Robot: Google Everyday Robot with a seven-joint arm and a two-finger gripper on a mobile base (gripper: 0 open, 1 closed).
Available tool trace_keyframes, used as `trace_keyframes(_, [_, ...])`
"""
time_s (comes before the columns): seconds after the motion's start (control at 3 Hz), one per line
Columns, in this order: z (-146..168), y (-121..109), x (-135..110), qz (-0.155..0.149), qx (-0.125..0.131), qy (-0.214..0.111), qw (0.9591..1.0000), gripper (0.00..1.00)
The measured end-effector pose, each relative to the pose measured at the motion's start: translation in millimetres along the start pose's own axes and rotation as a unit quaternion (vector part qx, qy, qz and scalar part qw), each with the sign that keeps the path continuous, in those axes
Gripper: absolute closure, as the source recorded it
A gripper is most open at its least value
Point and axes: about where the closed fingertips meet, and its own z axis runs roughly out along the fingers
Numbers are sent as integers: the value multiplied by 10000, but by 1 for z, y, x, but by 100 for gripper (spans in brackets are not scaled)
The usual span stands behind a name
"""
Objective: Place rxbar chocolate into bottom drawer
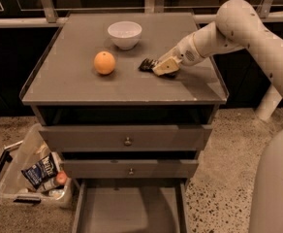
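The rxbar chocolate is lying flat on the grey cabinet top, to the right of the orange and in front of the white bowl. The gripper is being held low at the right end of the bar, touching it, with the arm reaching in from the right side. Whether the gripper is apart or already clamped on the bar cannot be told from this view. The bottom drawer is standing pulled out at the foot of the cabinet, under the two closed drawers with knobs.

The step in hand is being judged as the grasp of the bar, so the task is being considered as only at its beginning. The wrapper is looking thin and glossy, so a slip is being expected if the bar is being pinched only at its tip. A hold across the narrow width, close to the middle and low against the surface, is being advised. The lift is best being made straight up, because the orange is lying near and could be set rolling by a sideways push.

After that, the bar is being carried best forward past the front edge, then down in front of the two upper drawers, and released low over the drawer floor, not dropped from a height.
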Motion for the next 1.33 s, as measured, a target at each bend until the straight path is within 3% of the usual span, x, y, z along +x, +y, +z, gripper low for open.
trace_keyframes(0.67, [-45,12,14,-18,130,-61,9999,100])
trace_keyframes(1.33, [-90,58,36,-2,485,-160,9987,100])
